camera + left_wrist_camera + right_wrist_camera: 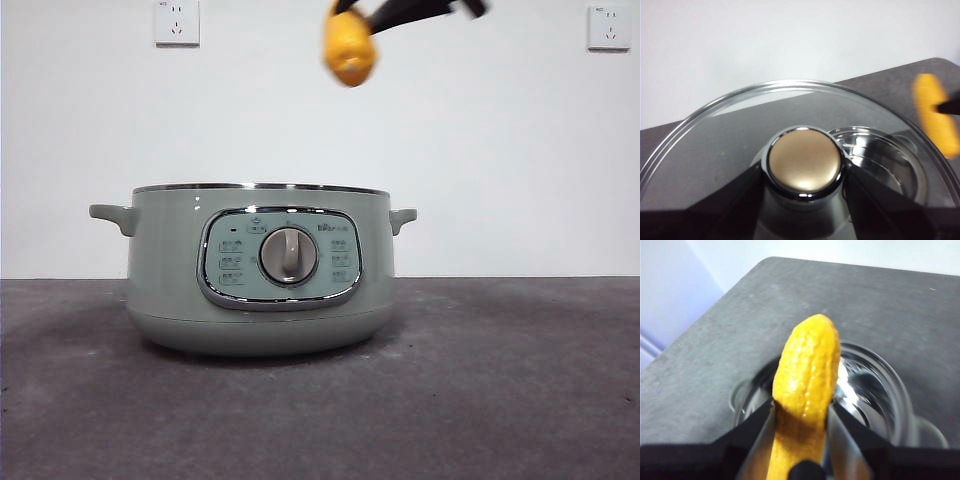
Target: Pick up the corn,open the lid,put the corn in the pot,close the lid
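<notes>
The yellow corn (pixel 350 48) hangs high above the right half of the pot (pixel 260 270), which stands open on the table with no lid on it. My right gripper (pixel 802 407) is shut on the corn (pixel 807 375), and the pot's shiny inside (pixel 867 382) lies below it. My left gripper (pixel 804 172) is shut on the knob (pixel 804 161) of the glass lid (pixel 730 145), holding it up in the air; the lid is out of the front view. Through the glass I see the open pot (pixel 880 160), and the corn (pixel 935 117) shows beyond the lid's rim.
The pot's control panel with its round dial (pixel 288 255) faces the front camera. Dark grey table (pixel 500 400) stretches on both sides of the pot. A white wall with two sockets (pixel 177 22) stands behind.
</notes>
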Robot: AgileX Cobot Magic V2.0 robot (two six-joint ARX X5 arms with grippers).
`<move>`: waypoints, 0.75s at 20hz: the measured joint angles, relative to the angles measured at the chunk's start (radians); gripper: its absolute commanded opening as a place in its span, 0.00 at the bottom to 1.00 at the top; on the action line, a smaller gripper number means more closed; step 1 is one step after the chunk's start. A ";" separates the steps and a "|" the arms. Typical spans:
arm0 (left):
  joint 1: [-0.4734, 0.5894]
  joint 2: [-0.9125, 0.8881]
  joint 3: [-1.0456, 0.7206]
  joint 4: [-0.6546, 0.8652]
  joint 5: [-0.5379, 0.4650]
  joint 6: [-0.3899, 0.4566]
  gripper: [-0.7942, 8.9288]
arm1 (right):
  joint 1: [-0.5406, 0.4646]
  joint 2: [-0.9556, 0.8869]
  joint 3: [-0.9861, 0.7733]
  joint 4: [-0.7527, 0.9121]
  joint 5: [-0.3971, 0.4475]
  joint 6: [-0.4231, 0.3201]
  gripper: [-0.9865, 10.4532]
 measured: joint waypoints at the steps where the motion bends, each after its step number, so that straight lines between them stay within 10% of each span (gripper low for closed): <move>1: 0.000 -0.017 -0.002 -0.008 0.001 0.000 0.07 | 0.010 0.035 0.034 -0.001 0.000 -0.001 0.07; 15: 0.000 -0.105 -0.008 -0.116 0.005 -0.003 0.07 | 0.108 0.522 0.365 -0.099 0.090 -0.042 0.07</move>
